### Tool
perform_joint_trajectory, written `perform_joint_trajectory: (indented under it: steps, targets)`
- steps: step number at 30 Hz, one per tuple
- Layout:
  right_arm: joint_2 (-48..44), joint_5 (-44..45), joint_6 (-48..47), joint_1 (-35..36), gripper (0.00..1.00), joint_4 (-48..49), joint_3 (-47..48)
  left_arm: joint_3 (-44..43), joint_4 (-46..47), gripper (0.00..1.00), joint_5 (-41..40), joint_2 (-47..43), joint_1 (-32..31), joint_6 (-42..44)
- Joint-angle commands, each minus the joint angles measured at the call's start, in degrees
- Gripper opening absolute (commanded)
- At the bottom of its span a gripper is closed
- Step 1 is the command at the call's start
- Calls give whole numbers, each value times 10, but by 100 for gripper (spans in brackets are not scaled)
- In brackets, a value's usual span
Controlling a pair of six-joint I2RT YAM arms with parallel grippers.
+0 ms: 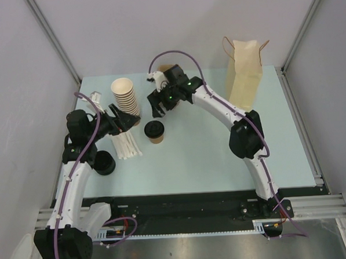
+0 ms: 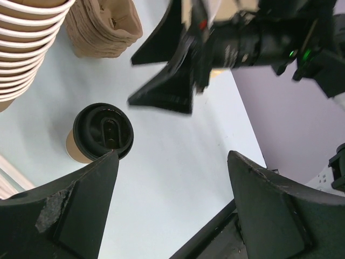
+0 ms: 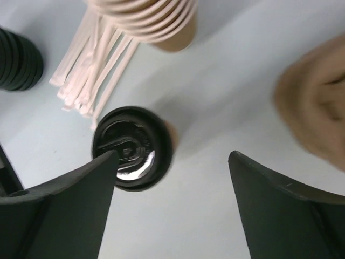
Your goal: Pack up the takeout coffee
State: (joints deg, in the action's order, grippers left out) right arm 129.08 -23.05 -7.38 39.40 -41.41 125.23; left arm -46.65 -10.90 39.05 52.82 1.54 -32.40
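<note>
The takeout coffee [image 1: 154, 131], a small brown cup with a black lid, stands upright on the pale table, held by nothing. My right gripper [image 1: 160, 108] hovers just behind and above it, open. In the right wrist view the coffee lid [image 3: 132, 147] sits by the left finger, partly inside the gap of the right gripper [image 3: 172, 156]. My left gripper [image 1: 129, 121] is open to the left of the cup, close to the base of the cup stack. In the left wrist view the coffee [image 2: 102, 132] shows past the left finger, and the left gripper [image 2: 172, 156] holds only bare table.
A tall stack of lidless cups [image 1: 125, 96] stands behind the left gripper. White stirrers [image 1: 127, 144] lie beside a pile of black lids [image 1: 104, 162]. An upright paper bag [image 1: 244, 72] is at the back right. Brown paper holders [image 2: 105, 27] sit behind the right gripper.
</note>
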Motion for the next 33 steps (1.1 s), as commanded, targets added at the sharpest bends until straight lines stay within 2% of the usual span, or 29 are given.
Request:
perform_joint_trajectory:
  steps: [1,6,11,15,17,21,26,33]
  targets:
    - [-65,24,-25,-47,79,76,39,-26,20,88,12,-15,6,9]
    - [-36,59,-66,-61,56,88,73,-20,28,87,9,-12,7,3]
    - [-1,85,-75,-64,51,105,99,-17,32,87,3,-12,6,1]
    - [15,104,-19,-65,43,162,101,-11,41,87,-3,-14,6,-6]
    - [30,135,7,-65,42,204,102,-5,47,87,-6,-17,6,-10]
    - [64,180,50,-64,49,271,109,1,54,87,-11,-19,7,-16]
    - [127,202,60,-61,45,299,172,8,59,87,-14,-22,7,-19]
    - [162,223,46,-61,41,343,172,14,60,87,-14,-27,7,-18]
